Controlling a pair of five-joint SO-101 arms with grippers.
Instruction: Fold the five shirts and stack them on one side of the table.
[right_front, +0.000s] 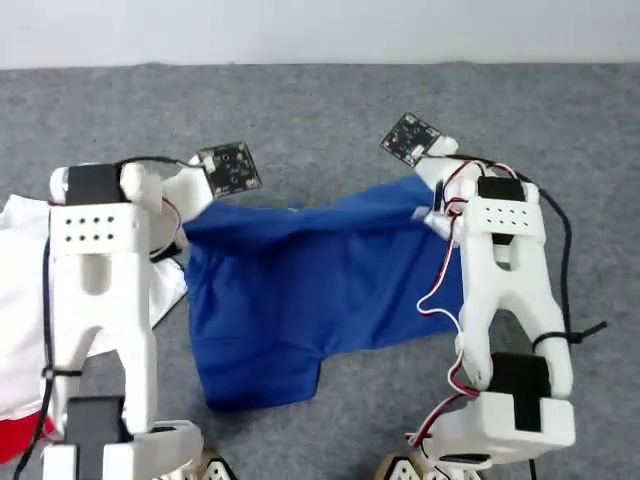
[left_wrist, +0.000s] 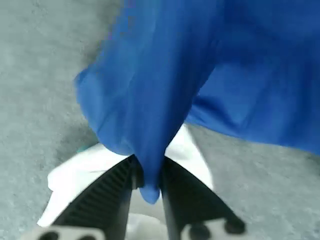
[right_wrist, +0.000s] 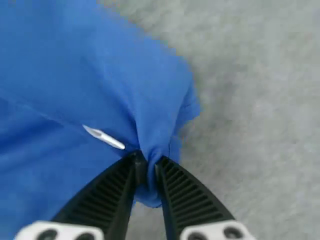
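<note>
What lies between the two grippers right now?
The blue shirt: in the high view its far edge spans from the left gripper to the right gripper, each pinching its cloth, with the rest lying on the grey table.

no readable text, labels, numbers or signs on anything

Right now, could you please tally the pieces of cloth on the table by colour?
blue shirt: 1, pinched by the left pincer and the right pincer
white cloth: 1 heap; I cannot tell whether it is more than one shirt
red cloth: 1, just an edge showing
Total: 3
</note>
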